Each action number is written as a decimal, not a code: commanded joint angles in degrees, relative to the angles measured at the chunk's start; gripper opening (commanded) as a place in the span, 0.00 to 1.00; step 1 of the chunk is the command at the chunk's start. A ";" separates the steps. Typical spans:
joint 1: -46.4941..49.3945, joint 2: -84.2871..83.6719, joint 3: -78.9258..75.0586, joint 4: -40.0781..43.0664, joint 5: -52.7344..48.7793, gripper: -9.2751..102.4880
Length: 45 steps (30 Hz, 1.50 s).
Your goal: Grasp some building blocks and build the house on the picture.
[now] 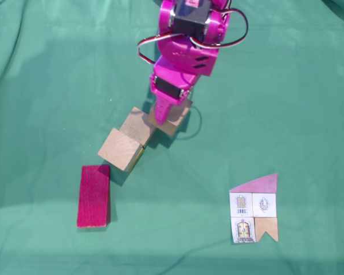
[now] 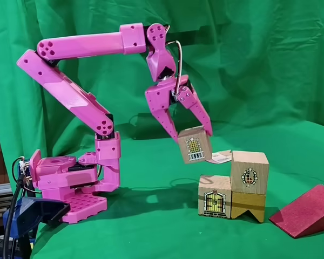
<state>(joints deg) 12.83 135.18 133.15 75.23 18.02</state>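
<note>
The magenta two-finger gripper pinches a light-brown wooden cube with a printed window, held tilted in the air above the partly built stack. Sound placement calls for levelling the cube and lowering it squarely onto the lower cube with the door drawing, beside the upper cube. The dark-red wedge-shaped slab lies apart on the green cloth, and the house-shaped printed card lies well apart from the cubes in the top-down fixed view.

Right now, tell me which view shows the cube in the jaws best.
A fixed view shows the held cube best: it hangs in the air, window drawing facing the camera, jaws closed on both sides. In a fixed view, the arm covers much of it.
</note>
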 commanded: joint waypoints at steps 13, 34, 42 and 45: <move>5.27 2.81 0.09 -0.70 -6.33 0.17; 6.42 1.76 -0.70 -0.88 -6.50 0.17; 9.14 1.76 0.18 -5.45 -6.50 0.18; 9.23 1.67 0.18 -5.89 -6.50 0.18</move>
<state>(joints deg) 21.62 136.85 133.77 70.58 11.95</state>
